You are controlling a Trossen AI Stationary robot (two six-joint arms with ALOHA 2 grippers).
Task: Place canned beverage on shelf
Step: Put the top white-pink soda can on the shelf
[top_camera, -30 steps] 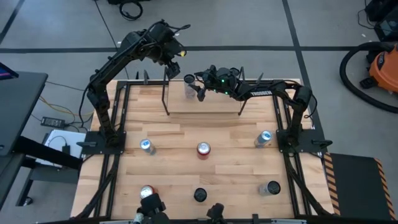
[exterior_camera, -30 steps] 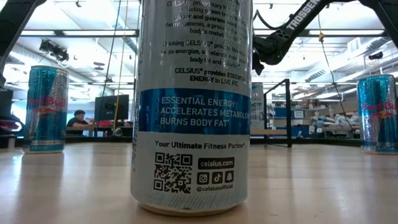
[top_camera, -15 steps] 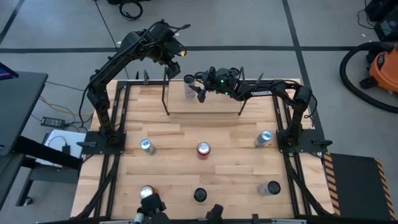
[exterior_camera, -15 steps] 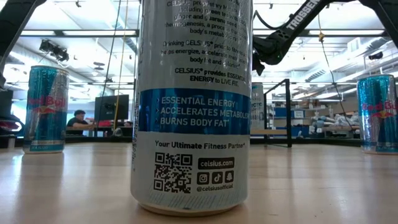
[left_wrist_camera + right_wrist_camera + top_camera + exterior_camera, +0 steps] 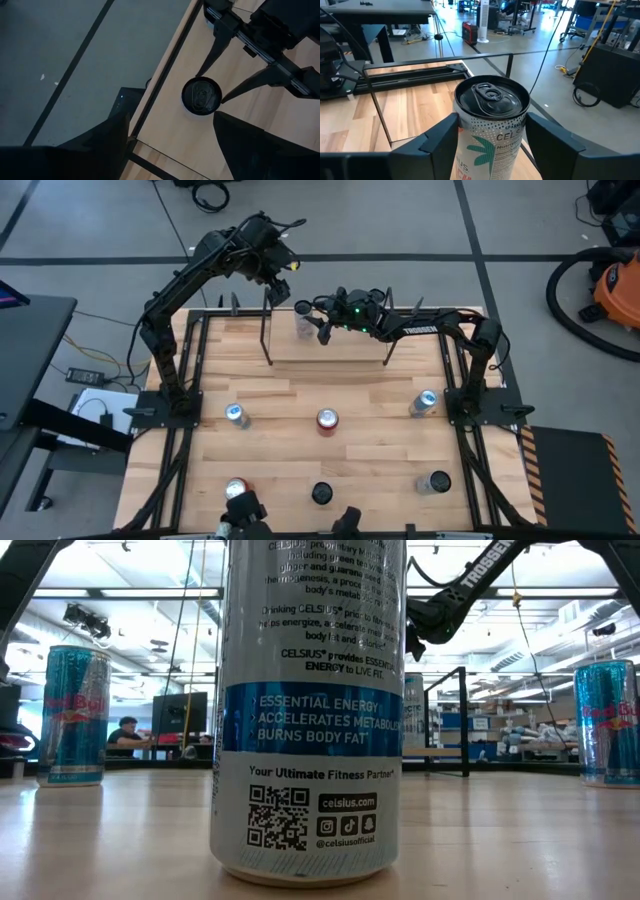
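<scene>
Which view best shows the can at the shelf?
The right wrist view: the can fills it, between the right tool. High view shows it small; left wrist view only its top.

A can (image 5: 304, 320) stands on the shelf's (image 5: 330, 345) far left corner.

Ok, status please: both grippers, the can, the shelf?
Right gripper around the can on the shelf; contact unclear. Left gripper open, hovering above the back left corner. Nothing in the way.
</scene>
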